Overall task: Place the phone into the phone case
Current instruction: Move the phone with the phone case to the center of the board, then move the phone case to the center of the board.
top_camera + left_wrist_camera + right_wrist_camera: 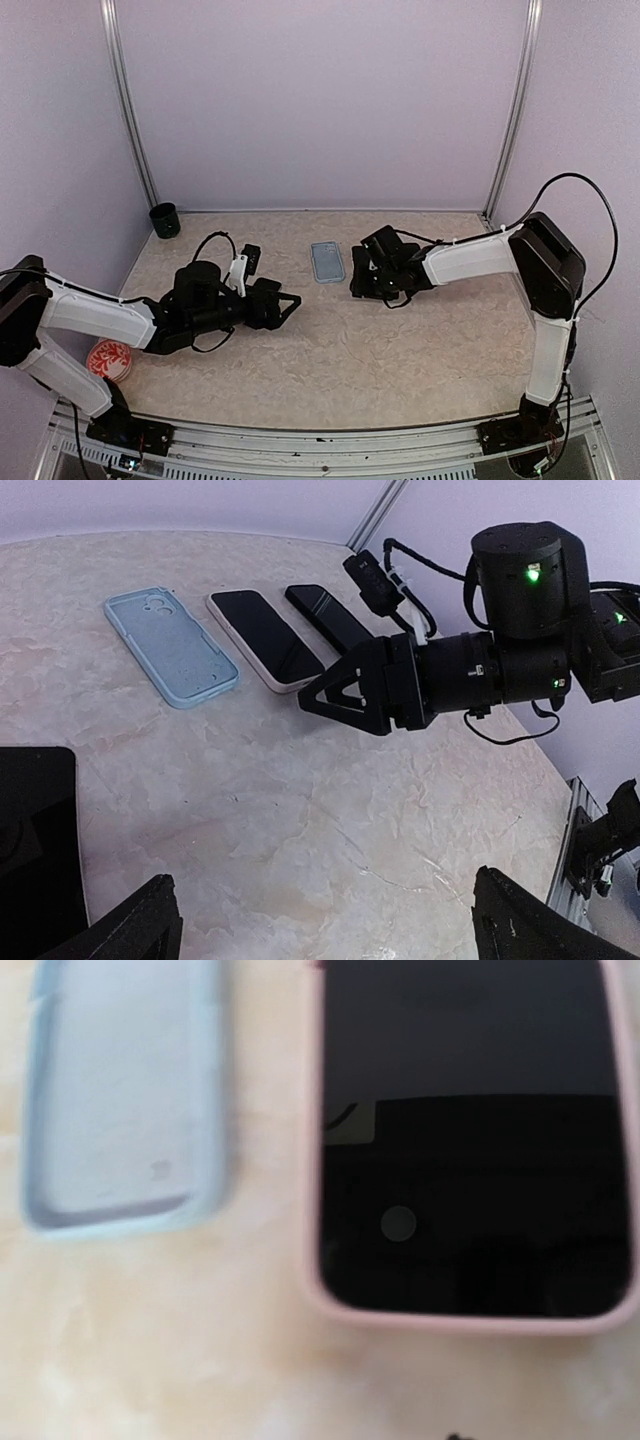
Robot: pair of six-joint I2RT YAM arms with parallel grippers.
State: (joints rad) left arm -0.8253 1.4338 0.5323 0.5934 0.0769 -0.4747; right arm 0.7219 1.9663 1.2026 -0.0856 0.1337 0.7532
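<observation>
1. A dark cup (164, 220) stands upright at the 10 o'clock corner of the table (400, 370).
2. A red patterned disc (110, 360) lies at 8 o'clock, by the table's edge.
3. A black phone (330, 618) lies flat near 1 o'clock.

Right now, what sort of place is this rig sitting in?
Probably a lab robot cell, not a home or shop: plain pale walls joined by aluminium frame posts, a marble-pattern tabletop, and a mounting rail along its near edge.

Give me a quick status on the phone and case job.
Left gripper open, hanging back. Right gripper low over the pink-edged phone, jaws unclear. Phone flat beside blue case, not in. Black phone alongside; nothing between phone and case.
</observation>
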